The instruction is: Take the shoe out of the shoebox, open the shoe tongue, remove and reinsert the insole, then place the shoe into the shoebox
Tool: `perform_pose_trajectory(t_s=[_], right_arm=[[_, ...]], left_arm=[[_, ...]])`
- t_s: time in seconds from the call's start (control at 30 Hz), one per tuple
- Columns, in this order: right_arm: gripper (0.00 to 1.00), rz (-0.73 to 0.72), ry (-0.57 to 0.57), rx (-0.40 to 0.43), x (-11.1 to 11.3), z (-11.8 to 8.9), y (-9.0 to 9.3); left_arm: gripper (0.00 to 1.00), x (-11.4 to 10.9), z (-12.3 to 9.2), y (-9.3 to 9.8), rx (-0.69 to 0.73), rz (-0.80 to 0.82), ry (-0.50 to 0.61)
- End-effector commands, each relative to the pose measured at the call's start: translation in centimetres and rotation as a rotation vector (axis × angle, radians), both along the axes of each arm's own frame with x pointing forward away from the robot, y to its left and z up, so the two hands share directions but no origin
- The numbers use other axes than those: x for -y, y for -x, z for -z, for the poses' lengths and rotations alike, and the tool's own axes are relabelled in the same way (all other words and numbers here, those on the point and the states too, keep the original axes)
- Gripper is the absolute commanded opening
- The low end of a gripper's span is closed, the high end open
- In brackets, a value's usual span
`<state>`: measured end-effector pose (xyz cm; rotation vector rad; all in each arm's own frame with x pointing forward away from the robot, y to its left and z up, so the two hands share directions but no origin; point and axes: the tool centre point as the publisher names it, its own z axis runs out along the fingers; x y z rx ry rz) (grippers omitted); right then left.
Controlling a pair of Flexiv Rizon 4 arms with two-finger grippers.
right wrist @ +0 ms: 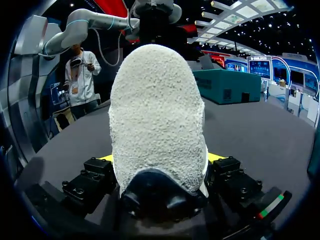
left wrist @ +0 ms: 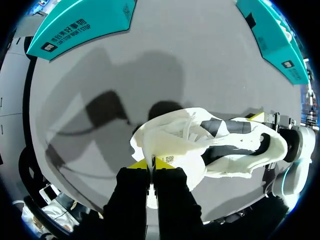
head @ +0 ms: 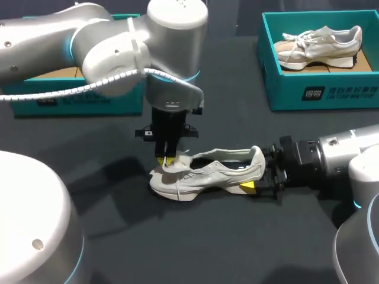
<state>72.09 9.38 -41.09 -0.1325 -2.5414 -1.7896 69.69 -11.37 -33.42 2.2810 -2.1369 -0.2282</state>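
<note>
A pale grey sneaker (head: pixel 207 174) stands upright on the dark table, toe toward my left arm. My left gripper (head: pixel 167 160) comes straight down over the laces, shut on the shoe's tongue (left wrist: pixel 150 150), a white flap pinched between the yellow tips (left wrist: pixel 151 164). My right gripper (head: pixel 256 173) comes in from the right with its fingers wide apart on both sides of the heel (right wrist: pixel 157 125), clamping it. One yellow tip (head: pixel 247 187) shows beside the sole. The shoe's dark inside (left wrist: pixel 225 127) is open to the left wrist view.
A teal shoebox (head: pixel 331 94) at the back right holds a second sneaker (head: pixel 323 44). Another teal box (head: pixel 77 103) stands at the back left, largely hidden behind my left arm. Bare table lies in front of the shoe.
</note>
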Motion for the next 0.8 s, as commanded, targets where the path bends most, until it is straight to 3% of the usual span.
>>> perform_pose_trajectory(t_s=[0.03, 0.13, 0.17, 0.27, 0.47, 0.63, 0.8], right_arm=[[0.0, 0.002, 0.005, -0.001, 0.0, 0.1, 0.0], [0.0, 0.002, 0.005, -0.001, 0.0, 0.1, 0.0], [0.0, 0.002, 0.005, -0.001, 0.0, 0.1, 0.0], [0.0, 0.002, 0.005, -0.001, 0.0, 0.1, 0.0], [0.0, 0.002, 0.005, -0.001, 0.0, 0.1, 0.0], [0.0, 0.002, 0.005, -0.001, 0.0, 0.1, 0.0], [0.0, 0.002, 0.005, -0.001, 0.0, 0.1, 0.0]], left_arm=[[0.0, -1.0, 1.2, -0.1, 0.001, 0.003, 0.113], [0.0, -1.4, 1.5, -0.3, 0.0, 0.026, 0.094], [0.04, -1.7, 1.6, -0.3, -0.004, 0.035, 0.083], [0.4, -2.4, 1.8, -0.4, -0.01, 0.064, 0.044], [0.62, -3.9, 2.1, -0.4, -0.011, 0.113, -0.019], [0.64, -4.5, 1.5, -0.6, -0.005, 0.134, -0.028], [0.56, -4.1, -1.7, -1.2, 0.038, 0.179, 0.025]])
